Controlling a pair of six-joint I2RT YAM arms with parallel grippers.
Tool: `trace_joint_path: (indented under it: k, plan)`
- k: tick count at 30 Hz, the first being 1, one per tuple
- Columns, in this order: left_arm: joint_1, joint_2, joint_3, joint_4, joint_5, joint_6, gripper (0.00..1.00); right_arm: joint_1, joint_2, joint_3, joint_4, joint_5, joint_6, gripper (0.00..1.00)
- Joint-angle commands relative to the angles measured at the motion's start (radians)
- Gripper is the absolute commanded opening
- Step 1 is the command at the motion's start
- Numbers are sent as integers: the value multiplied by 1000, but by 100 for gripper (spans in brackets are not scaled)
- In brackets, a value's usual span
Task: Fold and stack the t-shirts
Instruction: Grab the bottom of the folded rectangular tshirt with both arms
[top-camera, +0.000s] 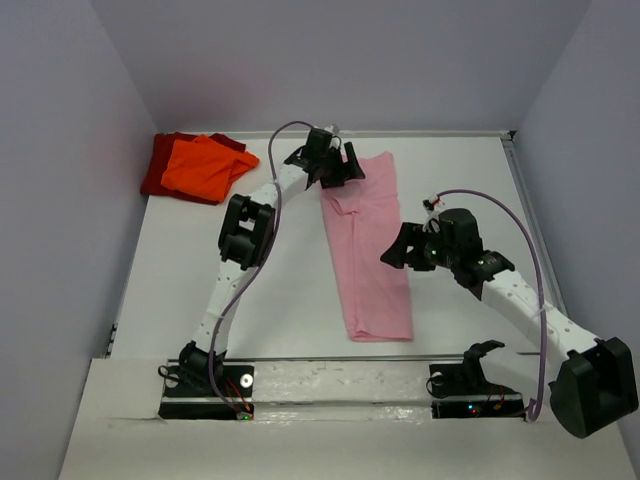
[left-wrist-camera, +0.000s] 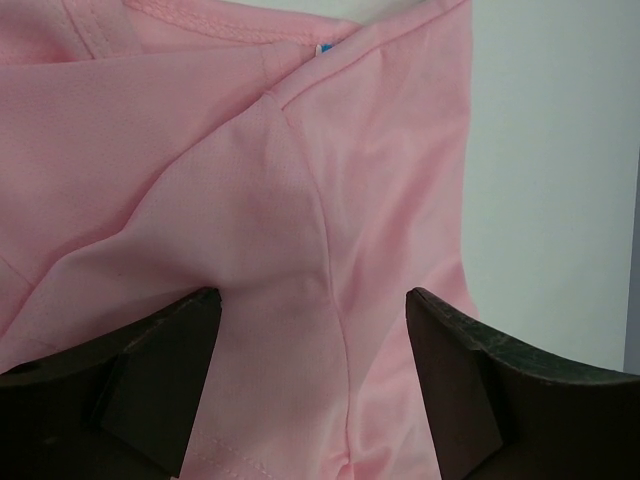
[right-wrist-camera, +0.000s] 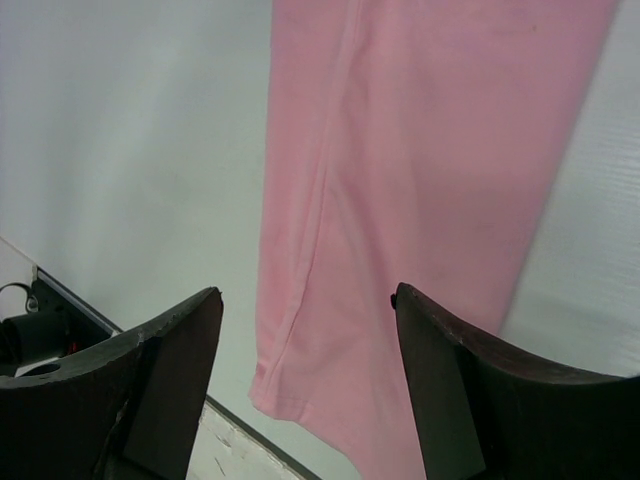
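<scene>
Top external view: the left claw (top-camera: 345, 170) hangs wide open over the collar end of the pink t-shirt (top-camera: 368, 250), while the right claw (top-camera: 393, 255), also open, sits at the shirt's right edge about midway. Folded to a narrow strip on the bench (top-camera: 280, 290), it runs far-to-near: collar at the far end, hem toward the bench's near edge.
</scene>
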Motion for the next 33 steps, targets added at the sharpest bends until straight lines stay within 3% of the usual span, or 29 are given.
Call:
trace_joint_path:
  k: [1,10,20,25,27,30,33]
  plan:
    - [78,39,45,-48,17,5,89,7,12,-7,45,-3,-7,75]
    - [126,56,101,-8,-5,32,94,7,46,-28,59,-6,-18,75]
    - [120,27,127,33,76,17,99,7,57,-54,81,-9,-19,75]
    - [80,-174,-3,41,11,58,99,7,80,-47,67,32,-34,75]
    - [72,-322,-101,87,-8,60,99,7,101,-41,64,58,-39,75]
    - [71,-519,-319,151,-51,34,99,7,121,-28,62,93,-34,75]
    - [71,-717,-631,258,-66,11,99,7,130,-15,50,135,-24,74]
